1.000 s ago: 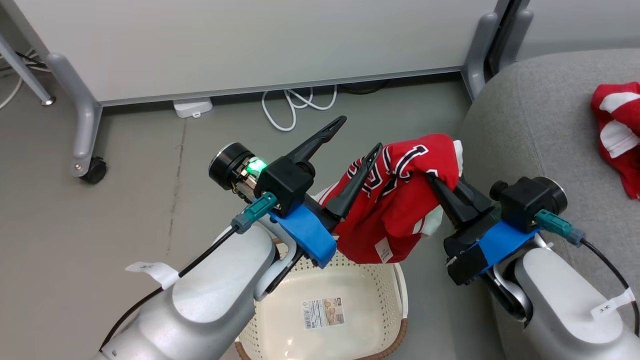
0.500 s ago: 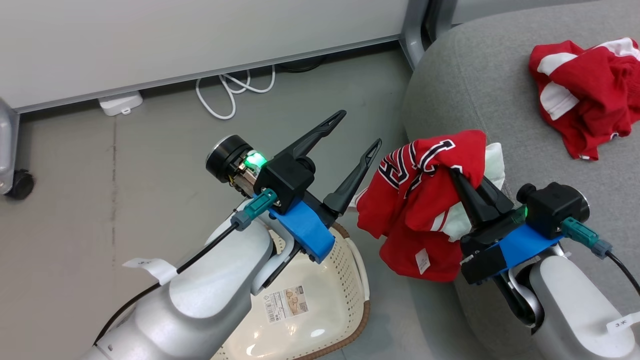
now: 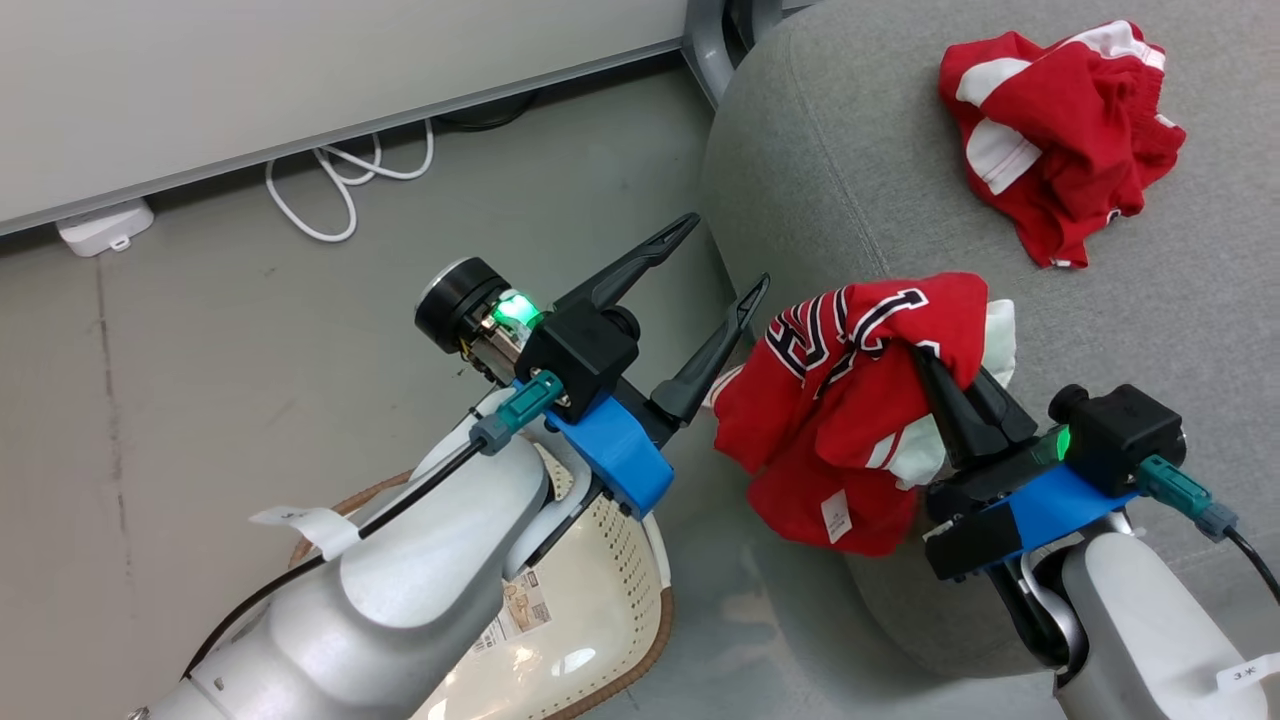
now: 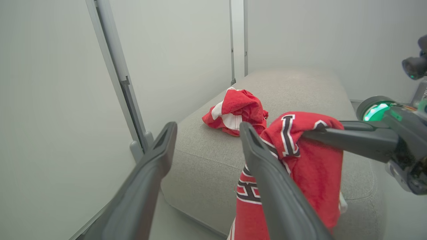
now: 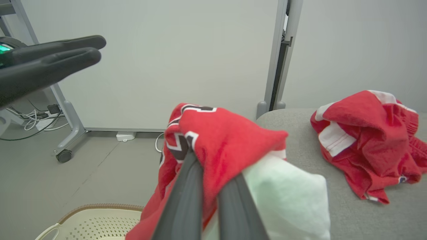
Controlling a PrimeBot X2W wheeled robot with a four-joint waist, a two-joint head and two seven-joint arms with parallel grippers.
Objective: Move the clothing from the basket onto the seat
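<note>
Gripping a bunched red jersey with black-and-white lettering [image 3: 845, 400], the right gripper [image 3: 922, 352] has its two dark fingers pressed tight together with the cloth pinched between them. The garment droops in folds from the tips, and a small white tag shows near its lower edge. It hangs at the near corner of the grey seat [image 3: 850, 180], with its lower folds in front of the cushion's side; whether it brushes the fabric cannot be told. A second red jersey with white stripes [image 3: 1060, 130] lies crumpled on top of the seat farther back, well apart from the held one. The left gripper [image 3: 725, 250] is spread wide and holds nothing. It is raised above the grey floor [image 3: 220, 380], with its nearer finger just beside the hanging jersey. Below the left forearm stands the cream basket [image 3: 620, 560] with its brown rim, a printed label on its bottom. A white cable [image 3: 340, 190] loops on the floor by the pale wall panel.
</note>
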